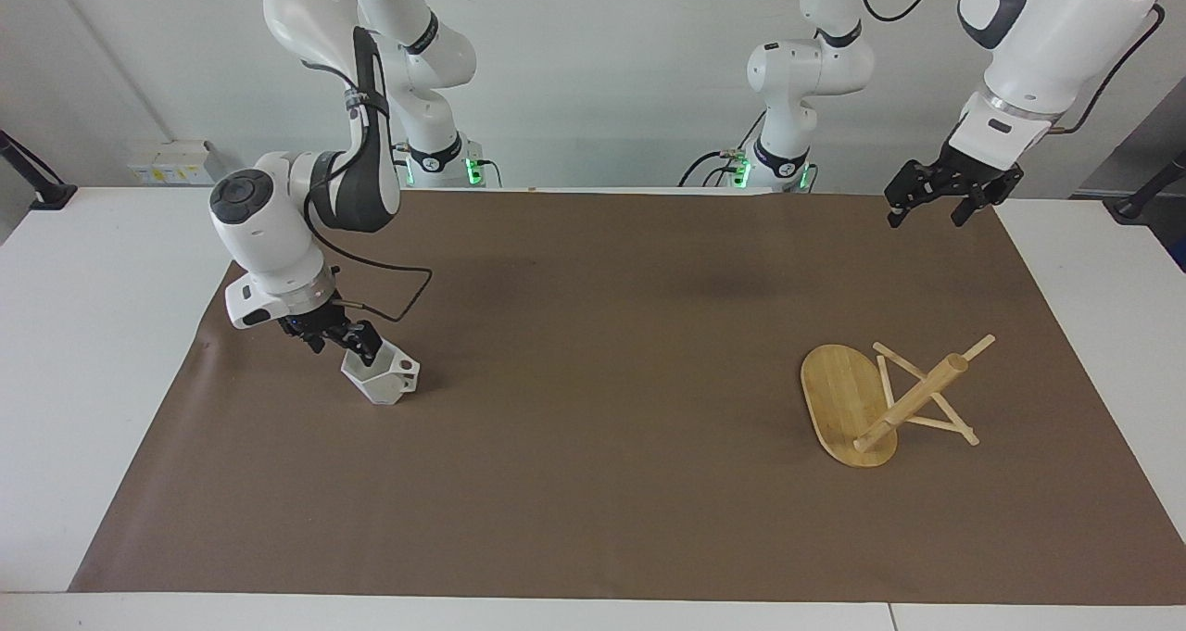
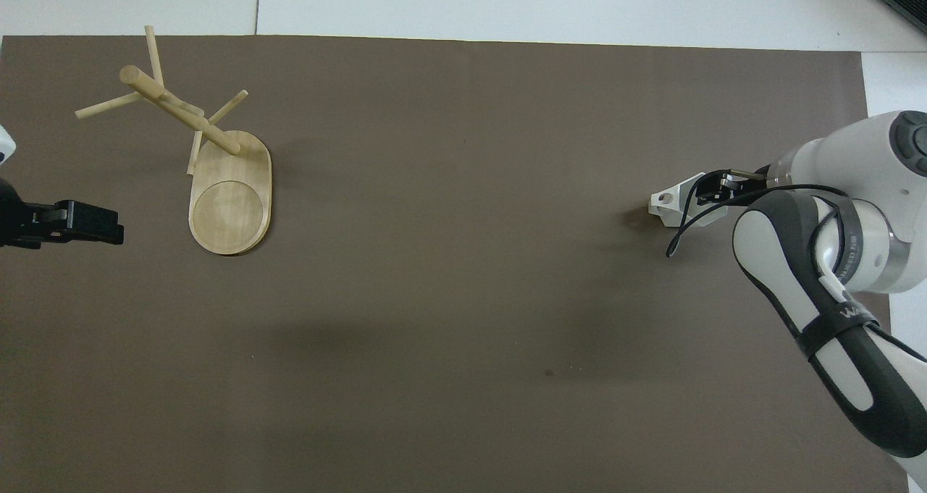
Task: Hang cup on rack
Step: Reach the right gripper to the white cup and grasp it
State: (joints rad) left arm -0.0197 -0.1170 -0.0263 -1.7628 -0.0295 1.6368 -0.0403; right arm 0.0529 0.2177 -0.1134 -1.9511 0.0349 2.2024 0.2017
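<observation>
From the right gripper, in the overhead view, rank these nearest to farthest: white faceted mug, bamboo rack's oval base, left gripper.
1. White faceted mug, at the right gripper itself, toward the right arm's end.
2. Bamboo rack's oval base, toward the left arm's end.
3. Left gripper, raised over the brown mat's edge at that same end.

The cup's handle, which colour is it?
White, like the cup itself; the facing view shows it best.

Tilted white cup point(image 1: 382, 378); upright rack point(image 1: 880, 401)

Robot lab: two table-mounted arms point(image 1: 315, 103)
</observation>
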